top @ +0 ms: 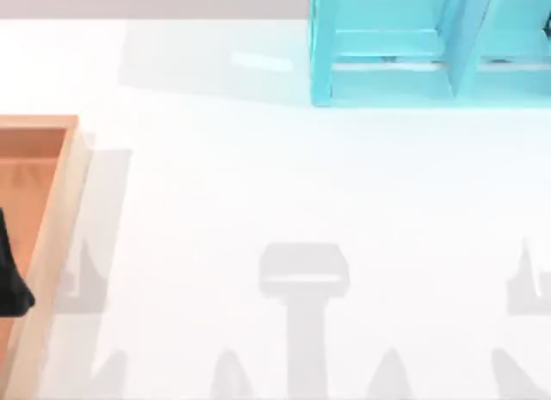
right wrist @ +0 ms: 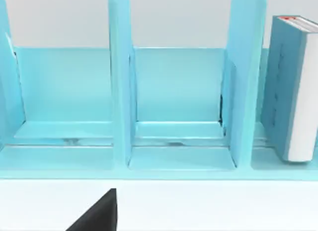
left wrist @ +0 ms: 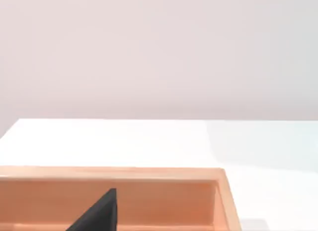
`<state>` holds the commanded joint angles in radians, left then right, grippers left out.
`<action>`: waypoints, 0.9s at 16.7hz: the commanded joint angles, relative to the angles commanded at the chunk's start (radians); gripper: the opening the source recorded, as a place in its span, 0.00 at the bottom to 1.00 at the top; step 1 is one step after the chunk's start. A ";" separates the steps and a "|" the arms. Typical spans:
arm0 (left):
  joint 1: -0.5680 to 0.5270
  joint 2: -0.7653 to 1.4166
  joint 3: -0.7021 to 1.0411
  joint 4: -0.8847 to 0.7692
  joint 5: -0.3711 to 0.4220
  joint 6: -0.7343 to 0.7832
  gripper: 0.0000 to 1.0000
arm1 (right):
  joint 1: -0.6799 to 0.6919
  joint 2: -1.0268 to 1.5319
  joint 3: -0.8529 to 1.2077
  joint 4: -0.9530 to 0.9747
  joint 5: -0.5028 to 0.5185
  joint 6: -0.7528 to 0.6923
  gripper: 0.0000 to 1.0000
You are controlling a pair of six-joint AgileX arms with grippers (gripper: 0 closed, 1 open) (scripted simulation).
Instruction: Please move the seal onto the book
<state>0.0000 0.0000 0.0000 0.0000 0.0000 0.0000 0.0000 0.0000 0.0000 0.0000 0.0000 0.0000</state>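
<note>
The book (right wrist: 293, 87) stands upright in the light-blue shelf unit (top: 430, 47) at the far right of the white bench (top: 284, 185). In the right wrist view its long axis runs vertically, its teal cover faces the open compartments beside it, and its white page edges face the near side. A small red mark sits at its top corner. It occupies the compartment just right of the two vacant ones, resting on the shelf floor and leaning slightly, if at all.

The shelf unit's dividers rise upright from its base, and its open front faces the near side of the bench.

At the left edge of the bench lies a wooden tray (top: 73, 185) with a raised pale rim and an orange-brown floor. A black part of the left end effector (top: 12, 271) hangs over the tray's interior in the top view. In the left wrist view one dark finger (left wrist: 99, 213) shows against the tray's inner wall; I cannot tell whether the fingers are apart or together.

The right wrist view shows one dark finger of the right end effector (right wrist: 99, 213) above the bare bench, just in front of the shelf unit and facing its compartments. Its fingers' spacing cannot be told either.
</note>
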 joint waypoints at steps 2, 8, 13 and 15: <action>0.000 0.000 0.000 0.000 0.000 0.000 1.00 | 0.000 0.000 0.000 0.000 0.000 0.000 1.00; 0.000 0.000 0.000 0.000 0.000 0.000 1.00 | -0.049 0.213 0.112 0.147 -0.044 -0.010 1.00; 0.000 0.000 0.000 0.000 0.000 0.000 1.00 | -0.118 0.669 0.302 0.399 -0.136 -0.014 1.00; 0.000 0.000 0.000 0.000 0.000 0.000 1.00 | -0.152 0.919 0.383 0.509 -0.177 -0.014 1.00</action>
<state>0.0000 0.0000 0.0000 0.0000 0.0000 0.0000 -0.1522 0.9195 0.3834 0.5088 -0.1769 -0.0140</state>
